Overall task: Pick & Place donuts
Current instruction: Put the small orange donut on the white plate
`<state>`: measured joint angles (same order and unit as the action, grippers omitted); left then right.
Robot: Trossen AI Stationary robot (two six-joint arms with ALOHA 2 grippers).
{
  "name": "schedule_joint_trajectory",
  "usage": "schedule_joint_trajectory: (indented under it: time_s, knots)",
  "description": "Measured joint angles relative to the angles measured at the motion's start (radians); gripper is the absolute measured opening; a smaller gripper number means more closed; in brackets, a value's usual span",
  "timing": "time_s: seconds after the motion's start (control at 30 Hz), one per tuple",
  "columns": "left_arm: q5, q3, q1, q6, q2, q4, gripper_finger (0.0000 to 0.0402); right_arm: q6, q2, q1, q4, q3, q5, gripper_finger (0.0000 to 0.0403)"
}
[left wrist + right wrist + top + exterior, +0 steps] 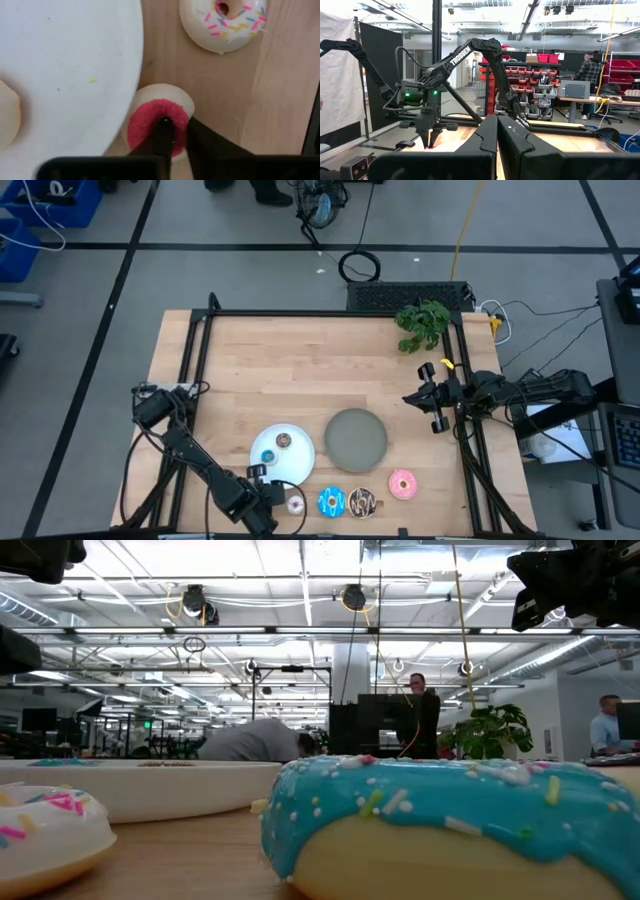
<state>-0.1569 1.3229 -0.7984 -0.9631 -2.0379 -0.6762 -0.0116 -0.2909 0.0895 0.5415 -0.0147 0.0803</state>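
While left gripper (172, 137) pinches tiny red-topped toy ring donut (157, 120) with dark fingers (162, 135) closed through its hole, donut sits on wooden table (300, 360) against rim of round white plate (65, 65). Small white sprinkled donut (225, 22) lies nearby (not touching). Right gripper (428, 402) hangs raised at table's right edge, fingers pressed together, empty.
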Motion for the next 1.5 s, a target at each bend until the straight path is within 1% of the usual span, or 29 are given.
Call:
schedule_joint_trajectory:
  time_s: [0.07, 0.2, 0.4, 0.6, 0.7, 0.77, 0.83, 0.97, 1.03, 1.1, 1.17, 1.23, 1.4, 1.5]
  knots:
    - [0.011, 0.0, 0.0, 0.036, 0.0, 0.012, 0.0013, 0.0, 0.0, 0.0, 0.0, 0.001, 0.0, 0.0]
    - [0.021, 0.037, -0.001, 0.063, -0.003, -0.023, 0.0023, 0.0, 0.0, 0.0, 0.0, 0.001, 0.0, 0.0]
    - [0.039, 0.183, -0.003, 0.106, -0.011, -0.201, 0.0007, 0.0, 0.0, 0.0, 0.0, 0.001, 0.0, 0.0]
    - [0.032, 0.325, -0.001, 0.14, -0.009, -0.375, 0.003, 0.0, 0.0, 0.0, 0.0, 0.001, 0.0, 0.0]
    - [0.029, 0.394, -0.002, 0.193, -0.009, -0.439, 0.0025, 0.0, 0.0, 0.0, 0.0, 0.001, 0.0, 0.0]
    - [0.028, 0.439, 0.002, 0.208, -0.009, -0.491, 0.0012, 0.0, 0.0, 0.0, 0.0, 0.001, 0.0, 0.0]
    - [0.029, 0.484, 0.011, 0.211, -0.009, -0.548, 0.0008, 0.0, 0.0, 0.0, 0.0, 0.001, 0.0, 0.0]
    - [0.013, 0.565, 0.03, 0.237, -0.006, -0.635, 0.0021, 0.0, 0.0, 0.0, 0.0, 0.0, 0.0, 0.0]
    - [-0.011, 0.598, 0.034, 0.262, -0.006, -0.675, 0.0021, 0.0, 0.0, 0.0, 0.0, 0.0, 0.0, 0.0]
    - [-0.043, 0.623, 0.036, 0.276, -0.003, -0.71, 0.0014, 0.0, 0.0, 0.0, 0.0, 0.0, 0.0, 0.0]
    - [-0.069, 0.635, 0.041, 0.277, 0.01, -0.708, 0.0007, 0.001, 0.0, 0.0, 0.0, 0.0, 0.0, 0.0]
    - [-0.074, 0.639, 0.054, 0.282, 0.015, -0.701, 0.0008, 0.001, 0.0, 0.0, 0.0, 0.0, 0.0, 0.0]
    - [-0.071, 0.637, 0.065, 0.291, 0.01, -0.729, 0.0028, 0.001, 0.0, 0.0, 0.0, 0.0, 0.0, 0.0]
    - [-0.073, 0.637, 0.069, 0.305, 0.011, -0.729, 0.002, 0.001, 0.0, 0.0, 0.0, 0.0, 0.0, 0.0]
